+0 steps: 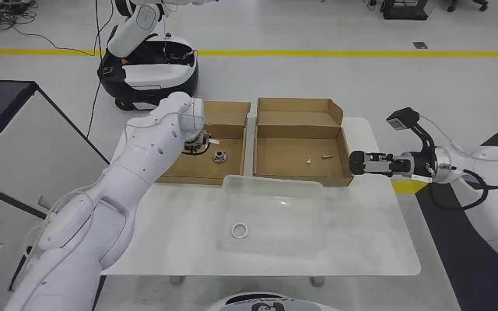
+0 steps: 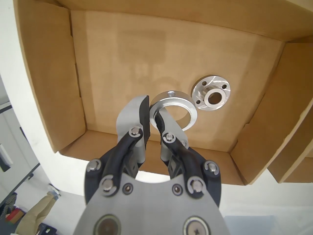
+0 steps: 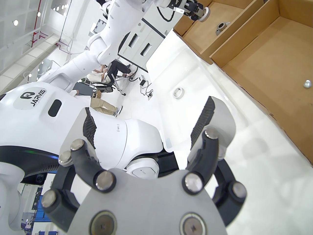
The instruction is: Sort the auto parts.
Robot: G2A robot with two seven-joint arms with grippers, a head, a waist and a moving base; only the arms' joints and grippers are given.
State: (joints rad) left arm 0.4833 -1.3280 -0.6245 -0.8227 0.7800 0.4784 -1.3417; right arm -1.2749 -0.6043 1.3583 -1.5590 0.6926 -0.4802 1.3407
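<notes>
Jaws of the left gripper (image 2: pixel 152 114) pinched the wall of a metal collar ring (image 2: pixel 174 108), one finger inside its bore and the other on its outer face. The gripper and ring were over the floor of the left cardboard box (image 1: pixel 230 117); whether the ring touched the cardboard could not be told. Just beside the ring, apart from it, a flanged hub (image 2: pixel 211 95) lay flat on the box floor with its collar pointing up.

The right cardboard box (image 1: pixel 288 167) stood against the left one, and two small fasteners (image 1: pixel 317 159) lay near each other on its floor. The right gripper (image 1: pixel 359 162) hung at that box's outer wall, level with the fasteners. In the right wrist view its fingers were spread wide with nothing between them.

A clear plastic bin (image 1: pixel 303 233) sat on the white table (image 1: pixel 366 241) on the robot's side of both boxes, touching or nearly touching their near walls. One white ring (image 1: pixel 240 230) lay flat in the bin near its left wall.
</notes>
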